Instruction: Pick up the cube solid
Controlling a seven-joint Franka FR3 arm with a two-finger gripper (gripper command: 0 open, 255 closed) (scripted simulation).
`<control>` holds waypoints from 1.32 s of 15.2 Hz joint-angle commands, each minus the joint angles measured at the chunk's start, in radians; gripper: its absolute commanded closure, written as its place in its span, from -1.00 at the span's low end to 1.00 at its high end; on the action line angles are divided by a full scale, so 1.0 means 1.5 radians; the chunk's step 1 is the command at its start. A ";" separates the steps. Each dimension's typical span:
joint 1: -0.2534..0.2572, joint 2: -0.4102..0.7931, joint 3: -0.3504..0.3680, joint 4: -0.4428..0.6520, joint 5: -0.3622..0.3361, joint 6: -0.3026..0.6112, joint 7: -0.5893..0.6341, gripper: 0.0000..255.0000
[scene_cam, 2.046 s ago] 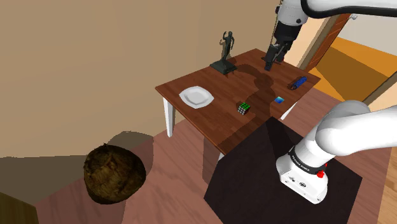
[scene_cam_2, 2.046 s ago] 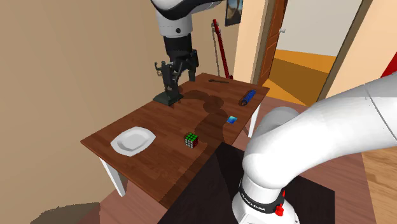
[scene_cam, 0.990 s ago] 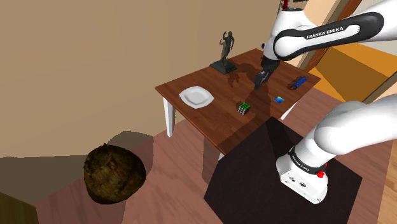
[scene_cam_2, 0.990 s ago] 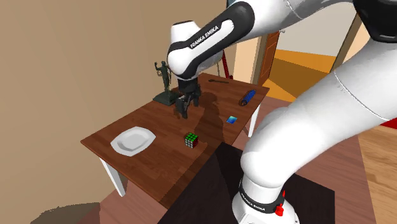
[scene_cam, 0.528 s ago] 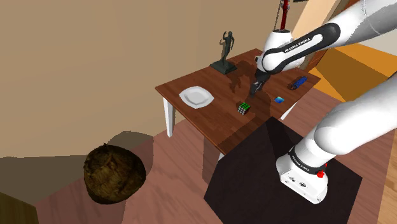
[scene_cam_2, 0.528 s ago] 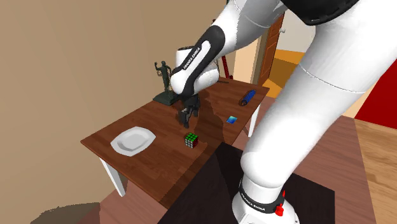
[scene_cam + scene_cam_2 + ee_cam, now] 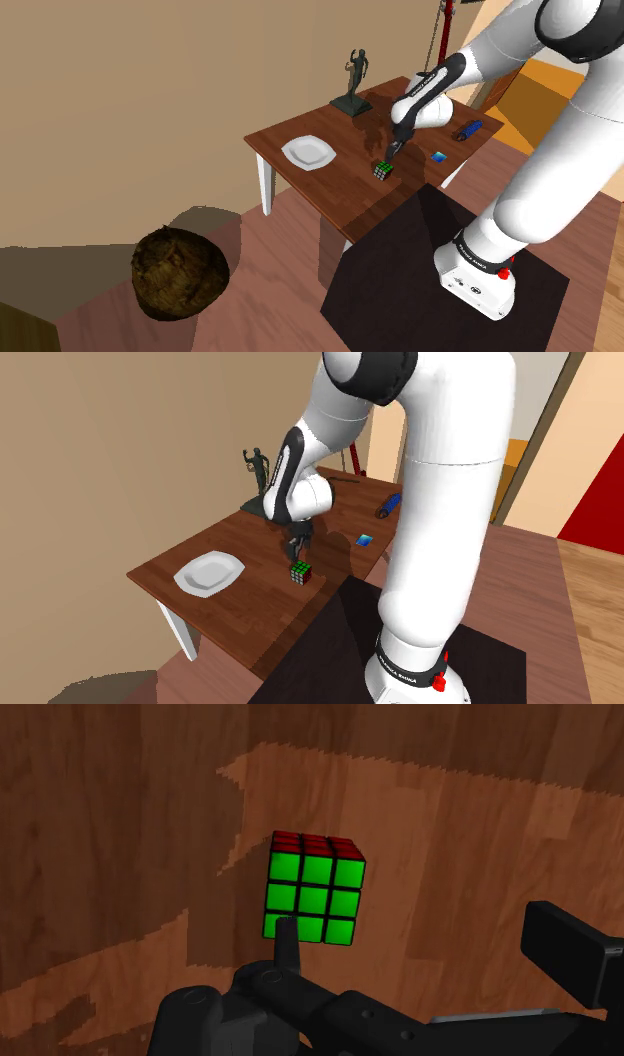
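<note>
Lowered from before, the claw [image 7: 388,153], spread wide, hangs just above the cube [image 7: 313,889]; the cube shows green and red squares with black lines.

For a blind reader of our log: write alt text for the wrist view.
A puzzle cube with green and red faces showing sits on a brown wooden table, just ahead of the open black tool.

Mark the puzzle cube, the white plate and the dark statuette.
Puzzle cube [image 7: 310,899]: wrist view, green face.
White plate [image 7: 308,153]: shoulder view, bare middle.
Dark statuette [image 7: 350,104]: shoulder view, base.
</note>
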 commanded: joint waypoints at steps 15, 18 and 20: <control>-0.141 0.271 0.145 0.132 0.196 0.129 -0.199 -1.00; -0.142 0.272 0.145 0.133 0.196 0.130 -0.201 1.00; -0.143 0.272 0.145 0.133 0.196 0.130 -0.201 1.00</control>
